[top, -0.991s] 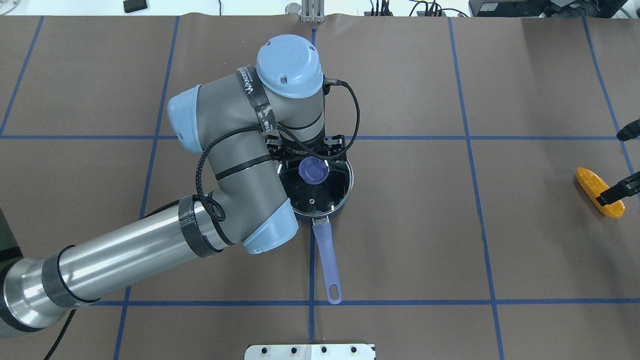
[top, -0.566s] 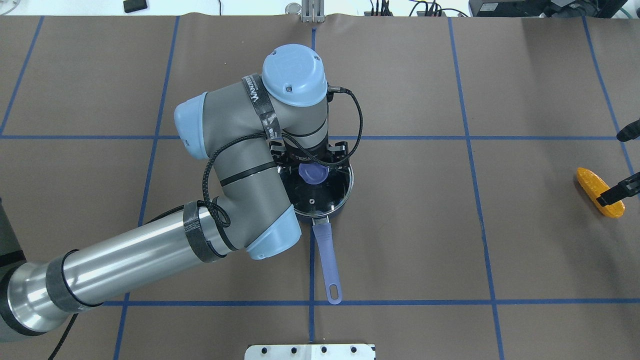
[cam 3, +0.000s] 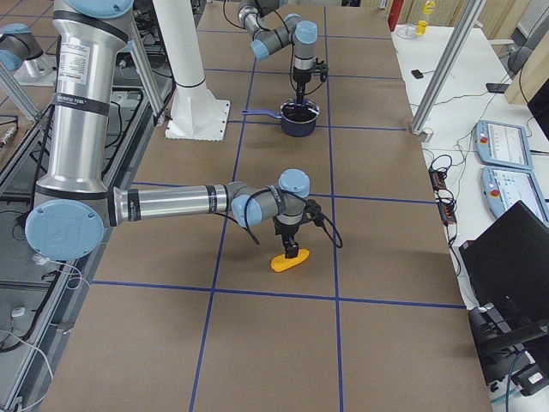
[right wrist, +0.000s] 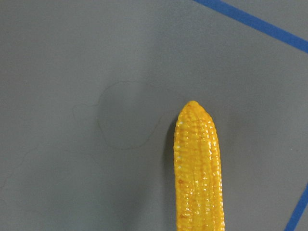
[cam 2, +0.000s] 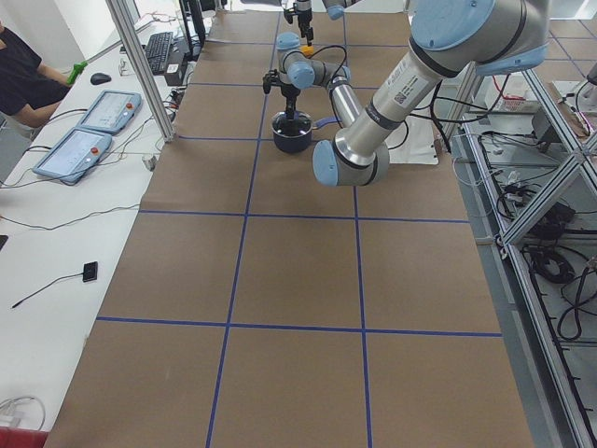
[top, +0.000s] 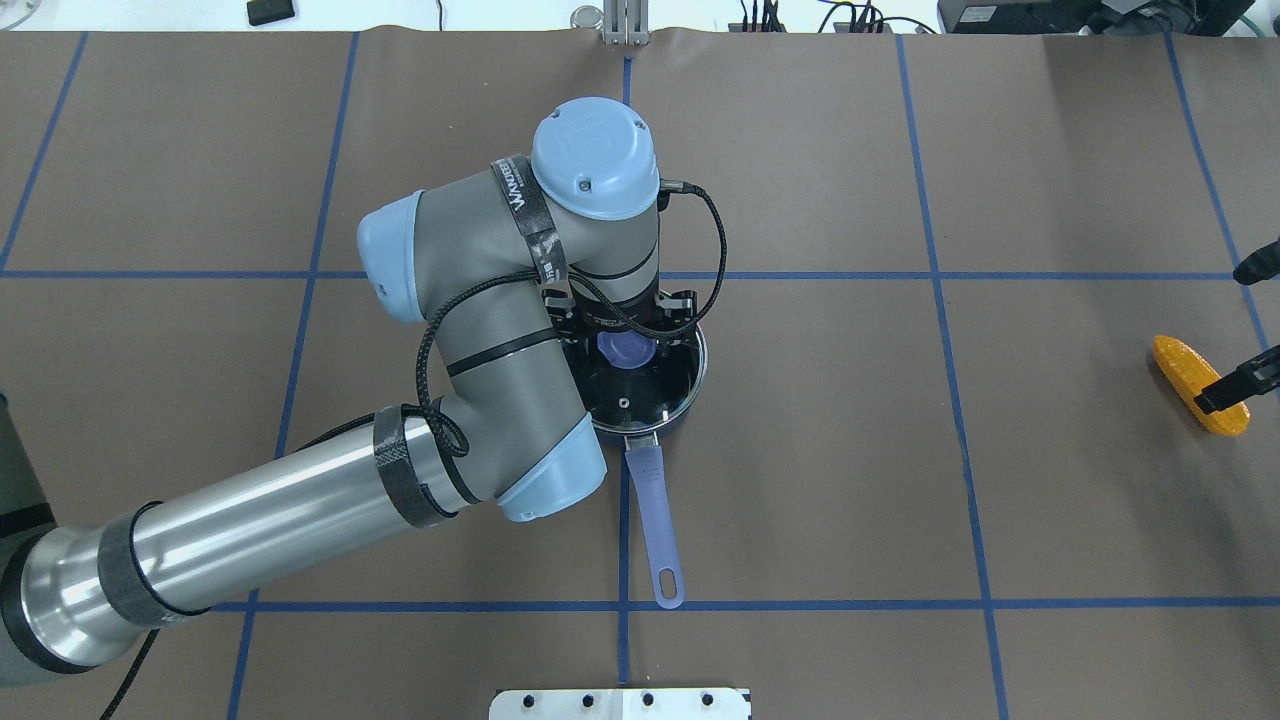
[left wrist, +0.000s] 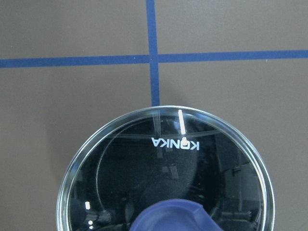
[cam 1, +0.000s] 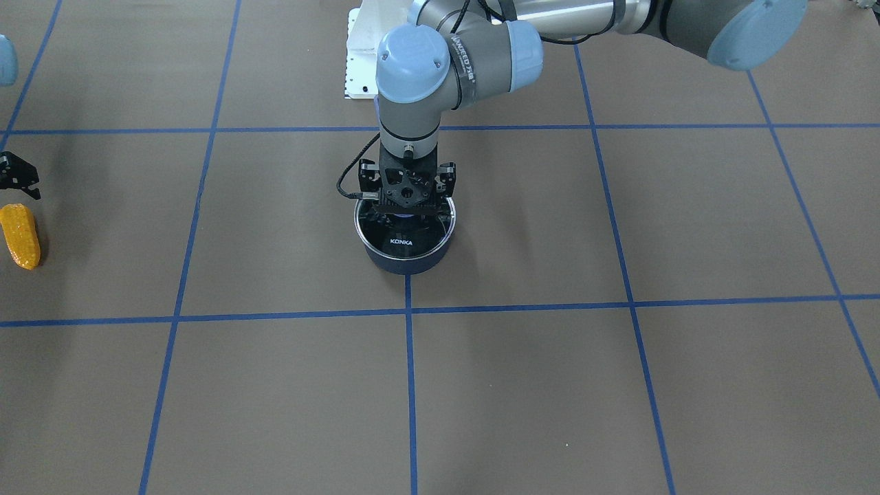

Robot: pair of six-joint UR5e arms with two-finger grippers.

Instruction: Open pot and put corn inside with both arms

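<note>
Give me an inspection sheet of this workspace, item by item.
surface: brown table cover with a blue tape grid, lying flat.
pot: pot upright, glass lid on, handle toward the robot.
corn: corn lying on the cover at the robot's far right.
clutter: nothing seen.
grippers: left gripper open over the lid knob; right gripper open above the corn.
cables: black cable looped along the left arm.
surroundings: operator and pendants at a side bench; white base mount.

knob [left wrist: 175,216] – cut off, corn [right wrist: 197,168] – base cropped
</note>
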